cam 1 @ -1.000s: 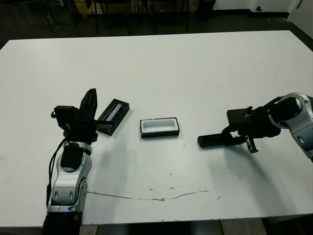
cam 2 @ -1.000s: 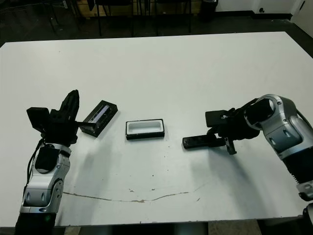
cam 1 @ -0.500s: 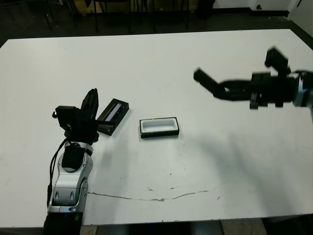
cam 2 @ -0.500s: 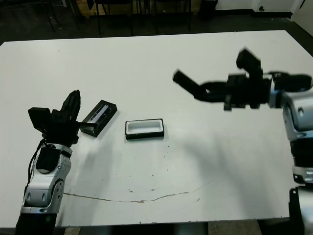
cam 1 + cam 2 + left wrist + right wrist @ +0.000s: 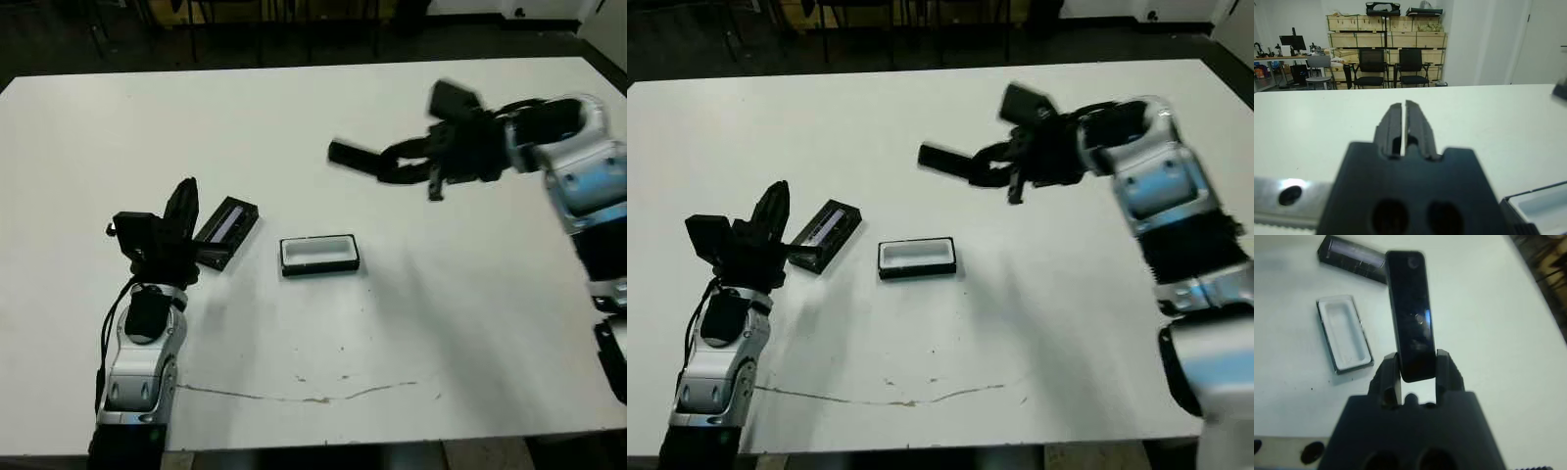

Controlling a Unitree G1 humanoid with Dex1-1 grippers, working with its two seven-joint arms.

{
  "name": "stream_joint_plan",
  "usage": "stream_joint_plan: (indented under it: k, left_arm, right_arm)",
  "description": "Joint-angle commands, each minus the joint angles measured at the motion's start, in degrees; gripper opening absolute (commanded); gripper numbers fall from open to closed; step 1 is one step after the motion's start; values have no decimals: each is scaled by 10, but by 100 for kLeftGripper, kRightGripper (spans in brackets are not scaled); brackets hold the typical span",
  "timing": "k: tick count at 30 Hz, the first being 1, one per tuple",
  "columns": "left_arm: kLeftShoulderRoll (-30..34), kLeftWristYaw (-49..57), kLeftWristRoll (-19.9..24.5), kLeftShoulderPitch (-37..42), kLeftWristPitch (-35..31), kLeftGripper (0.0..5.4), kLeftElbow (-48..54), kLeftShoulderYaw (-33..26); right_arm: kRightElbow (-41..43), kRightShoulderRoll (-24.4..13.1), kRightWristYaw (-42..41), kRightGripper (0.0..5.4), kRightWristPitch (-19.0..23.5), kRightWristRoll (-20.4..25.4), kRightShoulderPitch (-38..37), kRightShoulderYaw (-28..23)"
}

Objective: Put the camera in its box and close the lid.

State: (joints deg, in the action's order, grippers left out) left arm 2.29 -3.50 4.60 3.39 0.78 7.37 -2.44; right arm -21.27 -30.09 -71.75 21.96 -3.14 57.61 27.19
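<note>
- The left gripper [image 5: 182, 201] sits low at the table's left side, its two black fingers pressed together with nothing between them, tips pointing away from the robot.
- The lid [image 5: 224, 232] lies flat on the white table [image 5: 294, 127] just beside that gripper, turned at an angle, its pale strip window facing up.
- The box [image 5: 319, 255] rests near the lid but apart from it, near the middle of the table, open with its white lining showing and nothing inside.
- The camera [image 5: 355, 157] is off the table, held above it beyond the box and a little to the right, lying roughly level, its free end pointing left.
- The right gripper [image 5: 1416, 373] clamps one end of the camera between its two fingers; the arm reaches in from the right.
</note>
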Motion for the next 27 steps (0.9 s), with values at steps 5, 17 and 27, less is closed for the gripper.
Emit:
stream_joint_plan:
  k: [5, 17, 27]
  left_arm:
    - [1, 0, -3, -5, -9, 0, -8, 2]
    - [0, 3, -6, -10, -11, 0, -5, 8]
    - [1, 1, -7, -16, -5, 0, -3, 11]
  right_arm:
    - [-35, 46, -24, 43, -15, -115, 40, 101]
    - [32, 69, -67, 43, 2, -180, 28, 139]
    - [43, 76, -89, 43, 12, -182, 16, 137]
